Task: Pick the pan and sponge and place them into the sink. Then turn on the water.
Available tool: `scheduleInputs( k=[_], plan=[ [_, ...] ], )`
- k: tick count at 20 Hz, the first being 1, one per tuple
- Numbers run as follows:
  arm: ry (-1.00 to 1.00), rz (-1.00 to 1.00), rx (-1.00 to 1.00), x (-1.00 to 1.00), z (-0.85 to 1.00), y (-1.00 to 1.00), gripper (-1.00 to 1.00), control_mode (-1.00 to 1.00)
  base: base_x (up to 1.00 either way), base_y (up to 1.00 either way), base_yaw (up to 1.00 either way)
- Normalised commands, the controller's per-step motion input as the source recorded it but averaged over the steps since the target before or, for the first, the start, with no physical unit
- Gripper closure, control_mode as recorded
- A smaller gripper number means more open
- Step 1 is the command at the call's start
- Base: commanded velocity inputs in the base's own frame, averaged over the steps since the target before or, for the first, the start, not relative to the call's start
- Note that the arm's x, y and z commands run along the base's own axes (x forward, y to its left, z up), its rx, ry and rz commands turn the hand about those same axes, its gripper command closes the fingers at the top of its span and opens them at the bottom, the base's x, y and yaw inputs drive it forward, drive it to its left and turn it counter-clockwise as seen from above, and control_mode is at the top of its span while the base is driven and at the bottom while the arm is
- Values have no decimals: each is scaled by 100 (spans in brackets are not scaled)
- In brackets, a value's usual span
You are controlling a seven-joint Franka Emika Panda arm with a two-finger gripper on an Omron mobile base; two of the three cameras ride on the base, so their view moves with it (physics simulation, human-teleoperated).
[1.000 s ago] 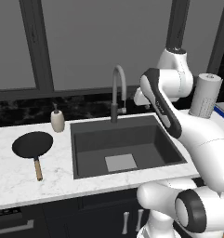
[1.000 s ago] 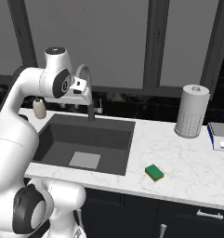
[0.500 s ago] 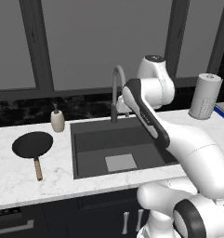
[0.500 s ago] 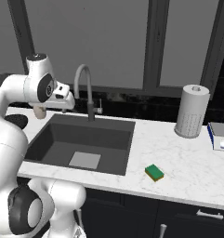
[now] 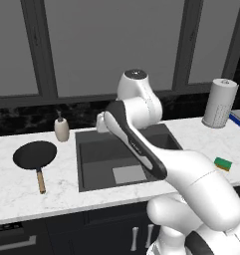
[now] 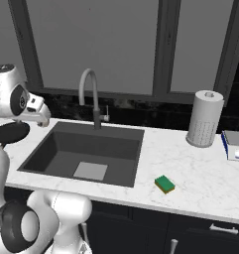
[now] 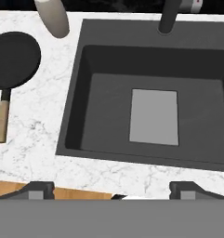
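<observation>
The black pan (image 5: pixel 34 154) with its wooden handle (image 5: pixel 40 180) lies on the white counter left of the sink (image 5: pixel 91 149). Right of the sink, near the counter's front edge, sits the green and yellow sponge (image 6: pixel 165 184). My gripper (image 7: pixel 112 191) hangs above the sink's front left part and looks forward and down. Its two fingertips (image 7: pixel 36 189) stand wide apart, open, with nothing between them. In the hand view the pan (image 7: pixel 13 58) is at the upper left and the sink's light square (image 7: pixel 154 116) at the middle. No water runs from the arched faucet (image 6: pixel 91 94).
A beige soap dispenser (image 5: pixel 61 128) stands behind the pan at the sink's back left corner. A paper towel roll (image 6: pixel 204 119) and a blue and white object (image 6: pixel 235 146) stand at the far right. Dark windows rise behind the counter.
The arm has swung left from beside the faucet to over the sink's left side. The jaws have stayed open wide. Pan and sponge have not moved.
</observation>
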Motion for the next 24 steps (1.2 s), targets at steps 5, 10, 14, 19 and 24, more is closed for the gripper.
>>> scheduleInputs(
  k=[5,10,14,19,24],
  plan=[
    [0,-2,3,-20,-11,81,-100,-100,0,0,0],
    [2,-4,0,-1,-18,70,-100,-100,0,0,0],
    [16,0,-3,2,-31,56,-100,-100,0,0,0],
    [11,0,-10,16,-35,79,-100,-100,0,0,0],
    [0,0,-17,14,-39,86,-100,-100,0,0,0]
  ],
)
